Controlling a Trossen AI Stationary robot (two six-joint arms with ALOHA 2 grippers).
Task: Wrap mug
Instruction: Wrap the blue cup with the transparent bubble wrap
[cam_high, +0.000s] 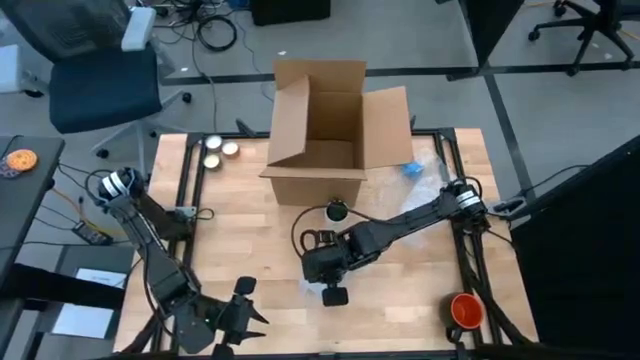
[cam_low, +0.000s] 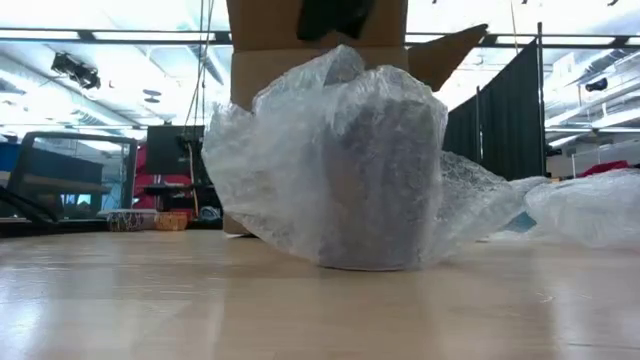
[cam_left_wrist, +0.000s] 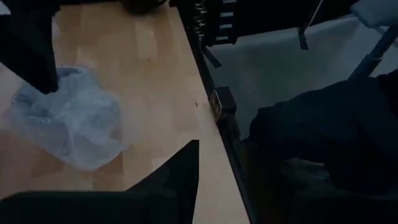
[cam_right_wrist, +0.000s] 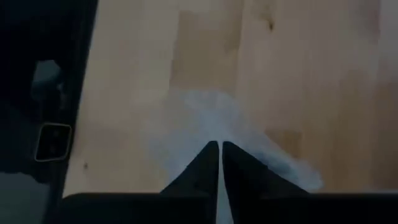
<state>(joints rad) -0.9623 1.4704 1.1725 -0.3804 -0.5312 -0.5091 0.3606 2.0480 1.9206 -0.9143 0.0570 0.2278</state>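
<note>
wrapped mug before box

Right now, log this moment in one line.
right gripper: shut on bubble wrap | mug: wrapped | left gripper: open, idle

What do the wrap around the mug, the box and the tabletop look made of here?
The wrap looks like clear bubble plastic: translucent, crinkled, with glossy highlights. The box appears to be plain brown corrugated cardboard, matte with creased flaps. The tabletop looks like pale wood planks with visible grain and a smooth finish.
</note>
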